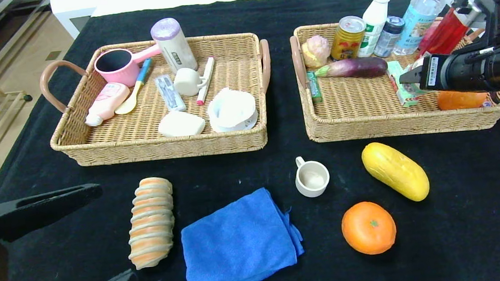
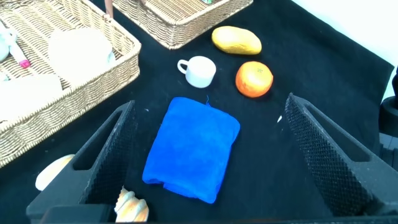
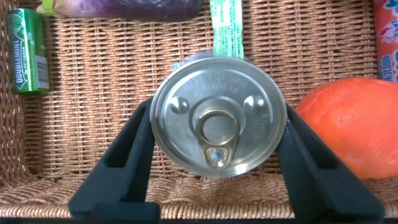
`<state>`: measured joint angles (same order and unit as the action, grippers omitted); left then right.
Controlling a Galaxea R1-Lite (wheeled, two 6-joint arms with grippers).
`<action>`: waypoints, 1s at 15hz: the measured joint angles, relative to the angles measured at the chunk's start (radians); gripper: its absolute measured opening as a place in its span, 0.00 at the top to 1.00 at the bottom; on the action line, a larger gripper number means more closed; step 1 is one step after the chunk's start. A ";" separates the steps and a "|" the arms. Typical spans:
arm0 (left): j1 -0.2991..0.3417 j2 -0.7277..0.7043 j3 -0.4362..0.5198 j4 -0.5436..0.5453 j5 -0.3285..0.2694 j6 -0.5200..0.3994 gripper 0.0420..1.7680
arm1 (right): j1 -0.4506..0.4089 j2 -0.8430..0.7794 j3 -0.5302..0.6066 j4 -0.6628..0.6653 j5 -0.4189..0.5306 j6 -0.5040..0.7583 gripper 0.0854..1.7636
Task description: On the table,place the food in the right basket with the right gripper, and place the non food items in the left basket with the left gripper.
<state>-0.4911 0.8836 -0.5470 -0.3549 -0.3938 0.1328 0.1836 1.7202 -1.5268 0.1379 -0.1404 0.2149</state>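
My right gripper [image 1: 407, 78] is over the right basket [image 1: 393, 125]. In the right wrist view it [image 3: 217, 115] is opening around the pull-tab tin [image 3: 217, 115], with the basket's wicker floor behind it. On the table [image 1: 488, 228] lie the yellow fruit [image 1: 395, 171], an orange [image 1: 368, 227], the striped bread roll [image 1: 151, 221], the blue cloth [image 1: 240, 243] and the cream cup [image 1: 312, 179]. My left gripper [image 1: 109, 234] is open and empty at the front left, near the roll. In the left wrist view it [image 2: 210, 102] points toward the cloth [image 2: 193, 149].
The left basket [image 1: 160, 148] holds a pink pot, a bottle, a spoon, a cup and several white items. The right basket holds an aubergine [image 1: 354, 68], a can, bottles, packets and another orange [image 1: 459, 99], which lies beside the tin [image 3: 354, 124].
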 joint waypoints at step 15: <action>0.000 -0.001 0.001 0.000 0.000 0.003 0.03 | 0.040 -0.112 0.128 0.014 0.012 -0.073 0.07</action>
<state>-0.4915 0.8828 -0.5460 -0.3545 -0.3940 0.1355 0.2232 1.6083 -1.3985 0.1515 -0.1287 0.1417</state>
